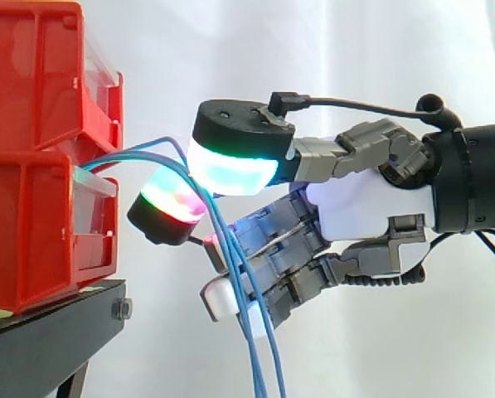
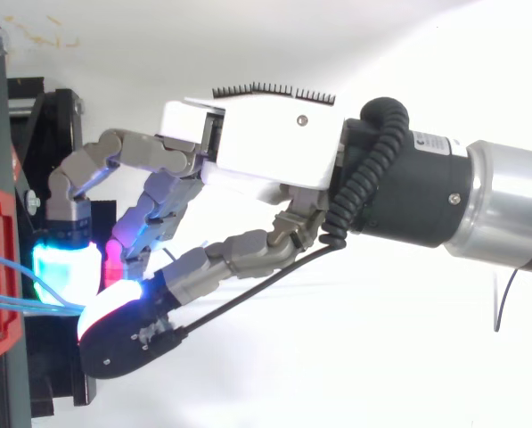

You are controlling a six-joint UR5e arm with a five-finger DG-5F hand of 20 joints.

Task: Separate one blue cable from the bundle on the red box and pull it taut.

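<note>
The hand [image 1: 371, 207] is curled round the blue cables [image 1: 233, 257], which pass between 2 glowing pads [image 1: 230, 170]. The cables leave the red bins [image 1: 31, 224] on the left, arc over to the hand, then hang slack in front of its lower fingers.

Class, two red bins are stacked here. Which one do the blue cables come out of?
The lower bin: the blue cables leave over its front edge, under the upper bin, then hang down in front of the hand.
</note>
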